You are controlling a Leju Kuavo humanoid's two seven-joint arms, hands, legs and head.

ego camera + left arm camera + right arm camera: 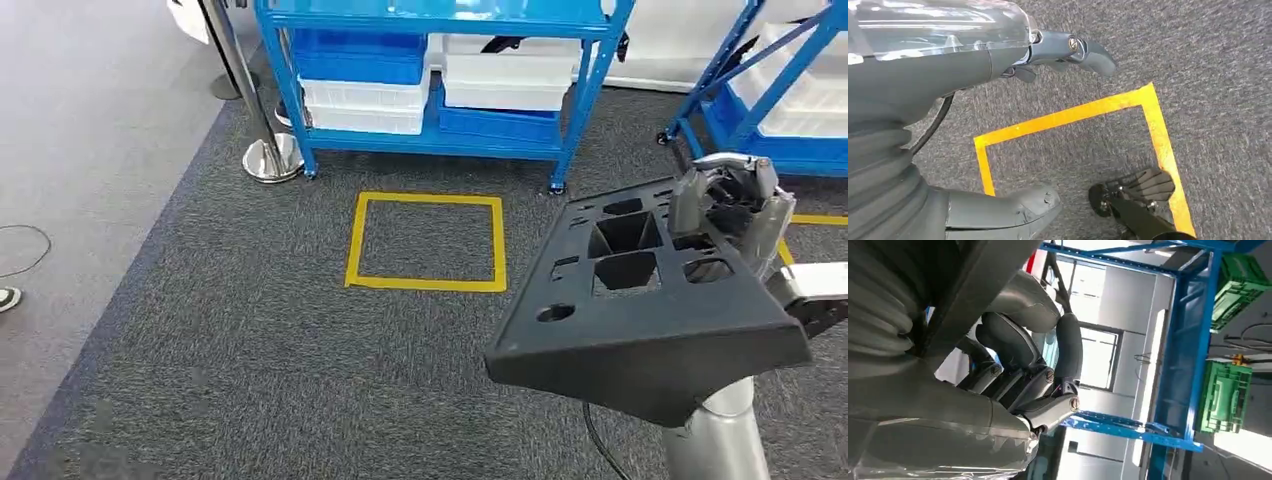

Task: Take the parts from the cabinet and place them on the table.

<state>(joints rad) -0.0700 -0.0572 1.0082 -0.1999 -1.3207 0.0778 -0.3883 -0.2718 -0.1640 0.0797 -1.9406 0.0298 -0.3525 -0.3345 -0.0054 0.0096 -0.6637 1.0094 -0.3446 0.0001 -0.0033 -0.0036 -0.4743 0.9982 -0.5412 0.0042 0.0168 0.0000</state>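
The robot is carrying one black moulded part (640,300), a flat tray-like piece with square and oval cut-outs, and its right hand (728,205) is gripping the part's far edge, fingers wrapped over the rim. The part is hanging in the air in front of the blue cabinet (440,70), nearer the robot than the yellow taped square (425,242) that is lying on the carpet before the cabinet. The left hand (1068,52) is dangling loose over the carpet, fingers apart, holding nothing. So I'd say the picking is done for this piece; the desk isn't visible here, and setting the part down is what's left
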